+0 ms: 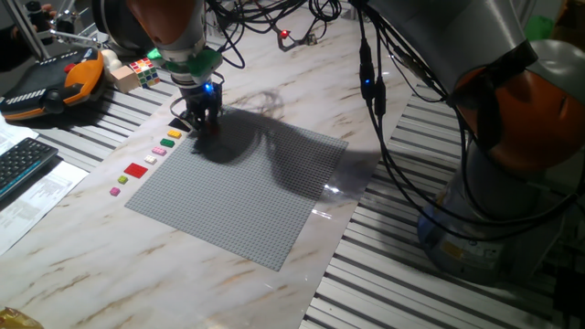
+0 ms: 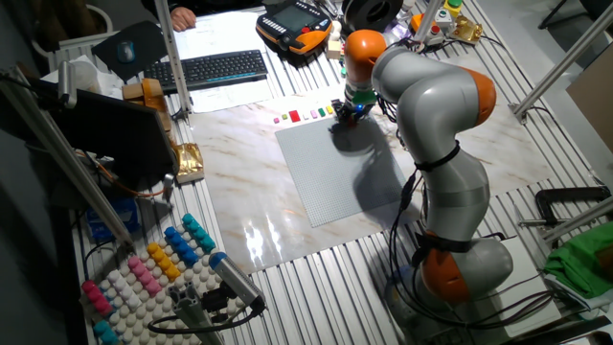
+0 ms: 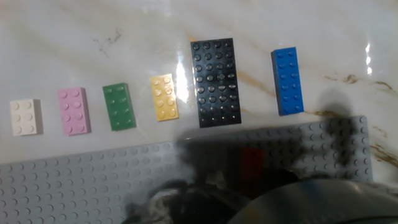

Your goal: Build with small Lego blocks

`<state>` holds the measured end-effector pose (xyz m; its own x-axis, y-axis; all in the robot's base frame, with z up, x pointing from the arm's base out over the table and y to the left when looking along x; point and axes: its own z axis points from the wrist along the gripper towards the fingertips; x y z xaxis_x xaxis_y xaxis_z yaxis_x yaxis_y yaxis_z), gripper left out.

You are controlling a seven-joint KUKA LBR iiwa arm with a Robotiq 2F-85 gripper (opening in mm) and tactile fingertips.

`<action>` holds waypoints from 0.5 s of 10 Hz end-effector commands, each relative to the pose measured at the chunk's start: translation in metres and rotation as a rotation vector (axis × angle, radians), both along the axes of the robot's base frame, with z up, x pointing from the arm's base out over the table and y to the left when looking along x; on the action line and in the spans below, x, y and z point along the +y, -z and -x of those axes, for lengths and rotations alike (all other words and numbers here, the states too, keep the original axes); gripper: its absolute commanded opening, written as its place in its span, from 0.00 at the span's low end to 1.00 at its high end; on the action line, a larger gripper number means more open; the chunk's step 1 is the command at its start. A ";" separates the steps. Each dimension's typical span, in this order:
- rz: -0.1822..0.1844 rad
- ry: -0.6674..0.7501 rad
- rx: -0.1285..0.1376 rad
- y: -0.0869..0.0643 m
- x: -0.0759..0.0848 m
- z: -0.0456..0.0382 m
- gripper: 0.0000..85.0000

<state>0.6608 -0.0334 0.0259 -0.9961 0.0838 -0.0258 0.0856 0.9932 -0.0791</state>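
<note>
Grey baseplate, lower frame: one red brick on it, near the upper edge, in shadow. Above, on marble, unplaced: black plate, blue brick, green, pink, yellow, white. Gripper, upper left of the fixed view: open or closed cannot be told. Build judged barely begun.

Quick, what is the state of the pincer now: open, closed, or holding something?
Pincer: cannot be told. It is low at the edge of the grey baseplate; a red block shows near its tips, but no grip is visible.
</note>
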 end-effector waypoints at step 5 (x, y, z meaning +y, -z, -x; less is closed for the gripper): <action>-0.012 -0.001 -0.005 -0.001 0.001 0.0007 0.48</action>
<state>0.6601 -0.0329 0.0270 -0.9961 0.0836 -0.0292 0.0854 0.9942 -0.0657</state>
